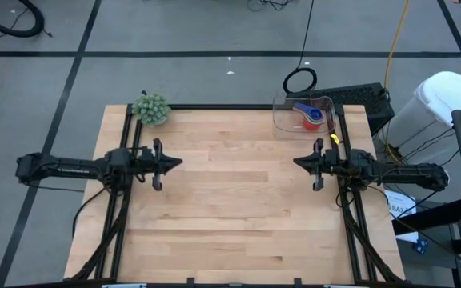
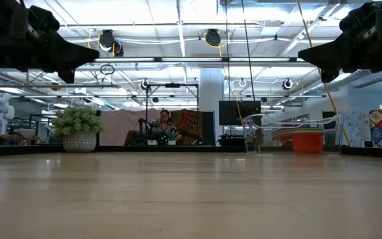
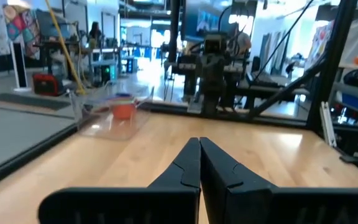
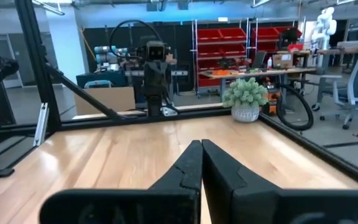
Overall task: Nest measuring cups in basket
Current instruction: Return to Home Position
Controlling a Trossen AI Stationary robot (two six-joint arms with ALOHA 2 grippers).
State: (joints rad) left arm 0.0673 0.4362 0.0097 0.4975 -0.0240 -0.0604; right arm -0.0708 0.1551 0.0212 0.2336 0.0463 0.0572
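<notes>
The measuring cups [image 1: 311,118] sit nested inside the clear basket [image 1: 286,120] at the table's far right corner; blue and orange-red ones show on top. They also show in the low view as an orange-red stack [image 2: 307,141] and in the left wrist view [image 3: 123,109]. My left gripper [image 1: 180,163] hovers shut over the table's left side, pointing right. My right gripper [image 1: 296,163] hovers shut over the right side, pointing left, near the basket's front. Both hold nothing.
A fuzzy grey-green plant ball [image 1: 151,108] in a white pot stands at the table's far left corner. A black frame rail [image 1: 214,106] runs along the far edge. Bare wood [image 1: 238,200] lies between the two grippers. A person sits in the room far behind [image 2: 164,126].
</notes>
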